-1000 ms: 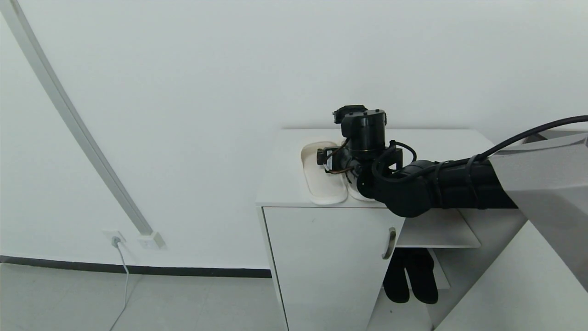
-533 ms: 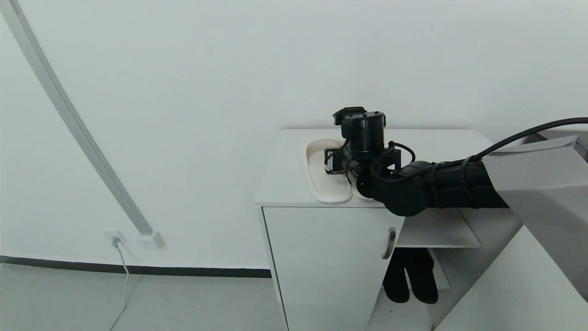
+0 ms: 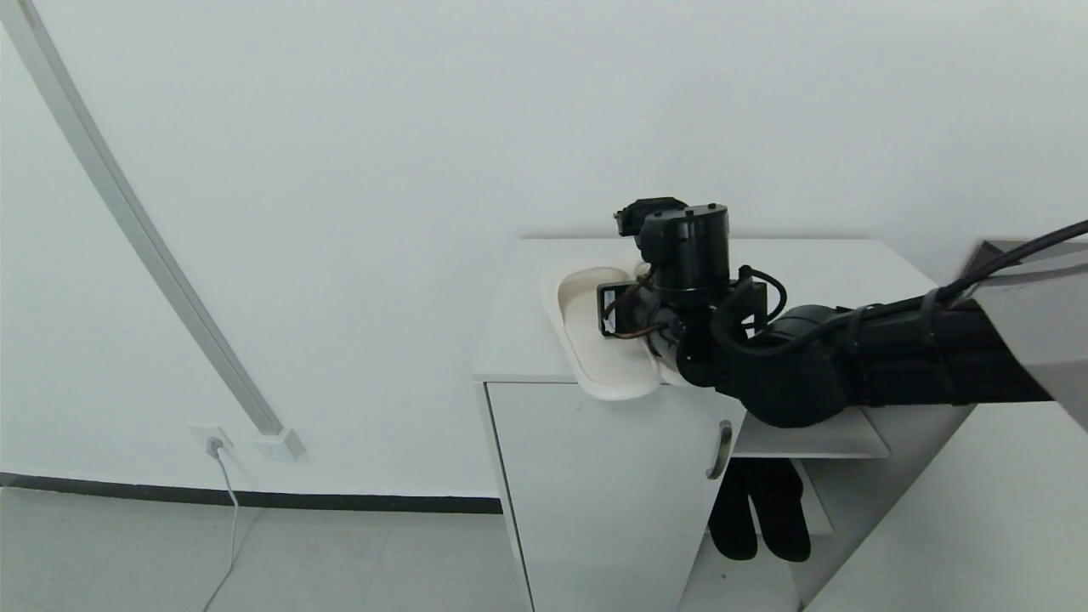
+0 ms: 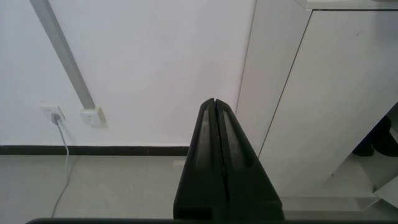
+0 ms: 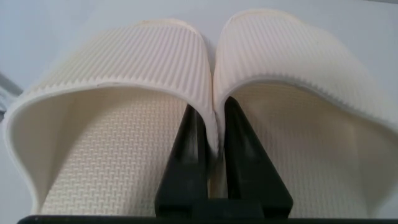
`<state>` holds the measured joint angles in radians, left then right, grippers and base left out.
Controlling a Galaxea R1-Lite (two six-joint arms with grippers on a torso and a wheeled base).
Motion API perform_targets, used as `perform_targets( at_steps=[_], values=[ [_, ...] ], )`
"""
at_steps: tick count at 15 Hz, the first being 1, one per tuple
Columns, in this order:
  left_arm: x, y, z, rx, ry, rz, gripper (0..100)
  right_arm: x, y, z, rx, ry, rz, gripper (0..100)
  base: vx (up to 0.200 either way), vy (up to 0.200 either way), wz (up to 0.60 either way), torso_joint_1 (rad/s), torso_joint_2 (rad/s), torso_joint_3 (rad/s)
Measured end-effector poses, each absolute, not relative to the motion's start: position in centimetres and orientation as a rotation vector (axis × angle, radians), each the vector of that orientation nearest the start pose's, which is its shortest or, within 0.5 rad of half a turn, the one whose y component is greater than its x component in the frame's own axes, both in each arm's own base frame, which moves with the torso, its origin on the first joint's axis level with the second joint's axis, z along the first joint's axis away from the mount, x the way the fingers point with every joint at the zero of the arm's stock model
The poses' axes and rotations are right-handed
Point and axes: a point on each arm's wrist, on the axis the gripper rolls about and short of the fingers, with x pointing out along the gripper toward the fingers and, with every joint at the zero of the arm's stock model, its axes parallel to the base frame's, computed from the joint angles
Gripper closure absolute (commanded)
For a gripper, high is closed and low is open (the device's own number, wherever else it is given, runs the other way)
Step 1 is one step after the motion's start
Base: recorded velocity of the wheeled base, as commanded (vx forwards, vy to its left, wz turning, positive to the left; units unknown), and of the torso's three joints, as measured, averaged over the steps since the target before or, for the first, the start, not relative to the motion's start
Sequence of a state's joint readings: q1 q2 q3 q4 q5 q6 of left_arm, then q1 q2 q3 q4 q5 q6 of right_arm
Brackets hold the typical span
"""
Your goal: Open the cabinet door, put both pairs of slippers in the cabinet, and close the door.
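A pair of white slippers (image 3: 595,348) (image 5: 124,155) lies side by side on top of the white cabinet (image 3: 527,340), heels poking past its front edge. My right gripper (image 5: 214,124) is shut on the two inner walls of the white slippers, pinching them together; one finger sits inside each slipper. A pair of black slippers (image 3: 761,510) stands in the cabinet's open lower compartment under a shelf (image 3: 807,433). The left door (image 3: 595,484) with its handle (image 3: 721,449) is closed. My left gripper (image 4: 214,106) is shut and holds nothing, low beside the cabinet (image 4: 323,93).
A slanted grey conduit (image 3: 127,212) runs down the white wall to a socket with a plugged cable (image 3: 217,446). Bare grey floor (image 3: 255,561) lies left of the cabinet. A pale panel (image 3: 935,527) stands at the lower right.
My right arm has drawn back toward the cabinet's front, dragging the white slippers with it; their heels now overhang the edge.
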<state>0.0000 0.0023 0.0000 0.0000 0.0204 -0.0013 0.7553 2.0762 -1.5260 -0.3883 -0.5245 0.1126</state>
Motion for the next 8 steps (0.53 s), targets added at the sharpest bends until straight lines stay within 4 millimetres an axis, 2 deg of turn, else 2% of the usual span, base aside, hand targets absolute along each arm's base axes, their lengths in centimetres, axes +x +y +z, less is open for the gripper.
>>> perform_targets(
  at_steps=[3,8],
  values=[
    [-2.3,0.1,7.5,-0.001,0.003,0.023,100,28.3,26.9,21.6,-0.003,0.174,0.298,100,0.000,0.000,0.00,0.000,0.00,0.000],
    [-2.3,0.1,7.6,0.000,0.002,0.027,100,21.8,21.7,21.1,-0.003,0.195,0.417,100,0.000,0.000,0.00,0.000,0.00,0.000]
  ],
)
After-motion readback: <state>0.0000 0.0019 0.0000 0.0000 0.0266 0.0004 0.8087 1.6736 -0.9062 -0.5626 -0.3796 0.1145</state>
